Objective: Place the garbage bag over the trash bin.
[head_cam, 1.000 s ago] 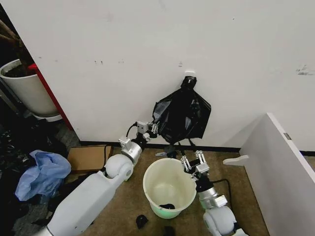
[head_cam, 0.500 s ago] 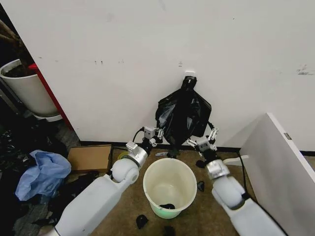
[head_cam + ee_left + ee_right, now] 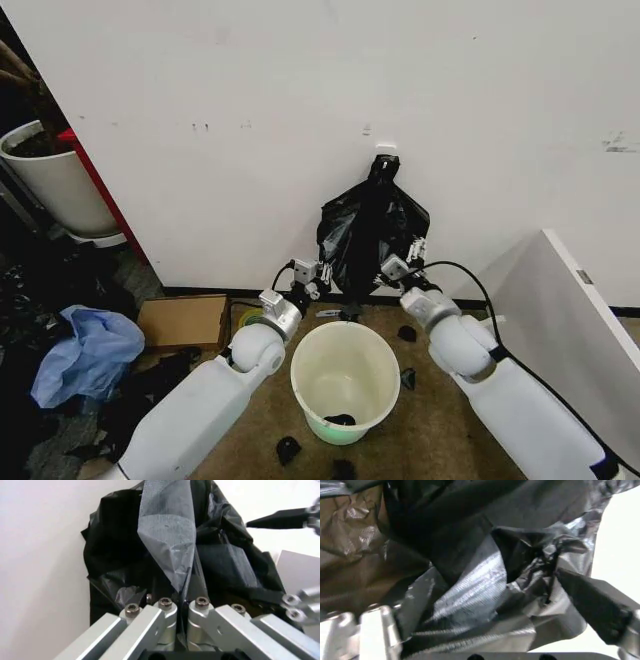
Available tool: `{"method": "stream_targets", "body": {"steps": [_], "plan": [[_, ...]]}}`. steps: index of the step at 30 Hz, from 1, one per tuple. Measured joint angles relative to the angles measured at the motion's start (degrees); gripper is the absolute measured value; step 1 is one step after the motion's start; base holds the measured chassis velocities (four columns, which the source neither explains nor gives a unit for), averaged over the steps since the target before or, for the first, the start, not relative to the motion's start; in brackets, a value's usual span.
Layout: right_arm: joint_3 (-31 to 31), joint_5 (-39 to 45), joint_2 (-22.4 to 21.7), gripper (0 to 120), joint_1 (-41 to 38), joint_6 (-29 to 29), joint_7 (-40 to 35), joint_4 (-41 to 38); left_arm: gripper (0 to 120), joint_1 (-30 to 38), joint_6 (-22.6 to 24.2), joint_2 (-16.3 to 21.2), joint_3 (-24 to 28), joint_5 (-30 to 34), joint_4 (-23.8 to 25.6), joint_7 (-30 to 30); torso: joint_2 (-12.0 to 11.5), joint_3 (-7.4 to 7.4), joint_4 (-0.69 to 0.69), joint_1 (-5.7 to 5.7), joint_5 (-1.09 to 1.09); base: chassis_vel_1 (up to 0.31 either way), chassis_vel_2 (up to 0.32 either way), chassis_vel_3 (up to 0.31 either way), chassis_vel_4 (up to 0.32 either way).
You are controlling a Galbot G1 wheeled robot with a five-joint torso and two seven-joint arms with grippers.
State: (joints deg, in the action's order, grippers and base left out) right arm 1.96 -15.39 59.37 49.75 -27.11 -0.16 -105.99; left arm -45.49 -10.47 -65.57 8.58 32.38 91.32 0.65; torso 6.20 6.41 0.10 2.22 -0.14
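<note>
Left claw gripping garbage bag, seemingly

Garbage bag on wall, behind trash bin.

Both arms: smooth glossy white shells, rounded ball-like joint housing at each forearm end, then a ribbed silver metal wrist ring. Left gripper and right gripper are small bare-metal assemblies, silver with black parts. A black cable loops from the left wrist toward 11 o'clock; a longer black cable arcs from the right wrist toward 4 o'clock and runs along the forearm shell. Left wrist view: fingers are machined pale aluminium bars with chamfered edges, four socket-head screws across their tops. Right wrist view: one silver finger, one dark tapered finger.
</note>
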Motion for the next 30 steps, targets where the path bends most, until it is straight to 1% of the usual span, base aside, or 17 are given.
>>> {"method": "stream_targets", "body": {"steps": [1,2,4,5,6,7,9,10,12,16,17,18,20,24,26,27,30], "plan": [[-0.2,-1.1,0.8,81,-0.4,-1.5,0.6,0.4,0,-0.2,-0.1,0.0,-0.2,-0.2,0.0,0.1,0.0,0.00,0.00,0.00,0.00,0.000,0.000,0.000,0.000],[-0.2,-1.1,0.8,81,-0.4,-1.5,0.6,0.4,0,-0.2,-0.1,0.0,-0.2,-0.2,0.0,0.1,0.0,0.00,0.00,0.00,0.00,0.000,0.000,0.000,0.000],[-0.2,-2.9,1.5,71,-0.5,-2.8,1.8,0.7,0,-0.4,-0.1,0.1,-0.4,-0.3,0.0,0.1,0.0,0.00,0.00,0.00,0.00,0.000,0.000,0.000,0.000],[-0.2,-3.3,1.7,70,-0.4,-2.9,2.0,0.7,0,-0.5,-0.1,0.2,-0.5,-0.3,0.1,0.2,0.0,0.00,0.01,0.00,0.00,0.000,0.000,0.000,0.000],[-0.1,-4.2,1.9,65,0.1,-3.1,2.4,0.8,0,-0.6,-0.1,0.4,-0.7,-0.4,0.2,0.2,0.0,0.00,0.01,0.00,0.00,0.000,0.000,0.000,0.000],[-0.1,-4.4,1.9,63,0.2,-3.2,2.5,0.8,0,-0.6,-0.1,0.5,-0.8,-0.4,0.3,0.2,0.0,0.00,0.01,0.00,0.00,0.000,0.000,0.000,0.000],[0.1,-5.5,2.2,51,1.1,-3.9,2.7,0.9,0,-0.7,-0.2,1.0,-1.1,-0.4,0.6,0.4,0.0,0.00,0.01,0.00,0.00,0.000,0.000,0.000,0.000],[0.1,-5.5,2.2,51,1.1,-3.9,2.7,0.9,0,-0.7,-0.2,1.0,-1.1,-0.4,0.6,0.4,0.0,0.00,0.01,0.00,0.00,0.000,0.000,0.000,0.000],[0.4,-5.9,2.2,43,1.8,-4.8,2.8,0.8,0,-0.9,-0.2,1.3,-1.3,-0.4,1.0,0.6,0.0,0.00,0.01,0.00,-0.01,0.000,0.000,0.000,0.000],[1.5,-5.7,2.0,27,3.7,-4.7,1.7,-0.4,0,-1.3,-0.1,1.4,-1.3,-0.4,1.4,0.8,0.0,0.00,0.01,0.00,0.00,0.000,0.000,0.000,0.000],[1.7,-5.1,1.9,23,4.1,-4.0,0.6,-0.6,0,-1.4,-0.1,1.4,-1.4,-0.4,1.5,0.9,0.0,0.00,0.01,0.00,0.00,0.000,0.000,0.000,0.000],[1.7,-5.1,1.9,23,4.1,-4.0,0.6,-0.6,0,-1.4,-0.1,1.4,-1.4,-0.4,1.5,0.9,0.0,0.00,0.01,0.00,0.00,0.000,0.000,0.000,0.000],[2.0,-2.6,1.9,15,5.1,-0.8,-3.3,-0.7,0,-1.6,-0.1,1.3,-1.5,-0.5,1.6,1.1,0.0,0.00,0.01,0.00,0.00,0.000,0.000,0.000,0.000],[2.7,1.5,2.1,0,7.2,3.2,-7.8,-1.4,0,-1.9,0.0,1.1,-1.9,-0.6,1.9,1.4,0.0,0.00,0.01,0.00,-0.01,0.000,0.000,0.000,0.000],[3.0,2.5,2.2,0,7.7,4.4,-8.6,-1.6,0,-2.1,0.0,1.1,-2.1,-0.6,2.0,1.4,0.0,0.00,0.01,0.00,-0.01,0.000,0.000,0.000,0.000],[3.5,4.4,2.4,0,8.5,7.0,-9.8,-1.7,0,-2.2,0.0,1.1,-2.3,-0.6,2.3,1.5,0.0,-0.01,0.01,0.00,-0.01,0.000,0.000,0.000,0.000],[4.7,14.4,3.4,0,10.6,19.8,-12.4,-2.0,0,-3.0,-0.2,1.2,-3.5,-0.3,3.5,1.5,0.0,0.00,0.01,0.00,-0.01,0.000,0.000,0.000,0.000]]}}
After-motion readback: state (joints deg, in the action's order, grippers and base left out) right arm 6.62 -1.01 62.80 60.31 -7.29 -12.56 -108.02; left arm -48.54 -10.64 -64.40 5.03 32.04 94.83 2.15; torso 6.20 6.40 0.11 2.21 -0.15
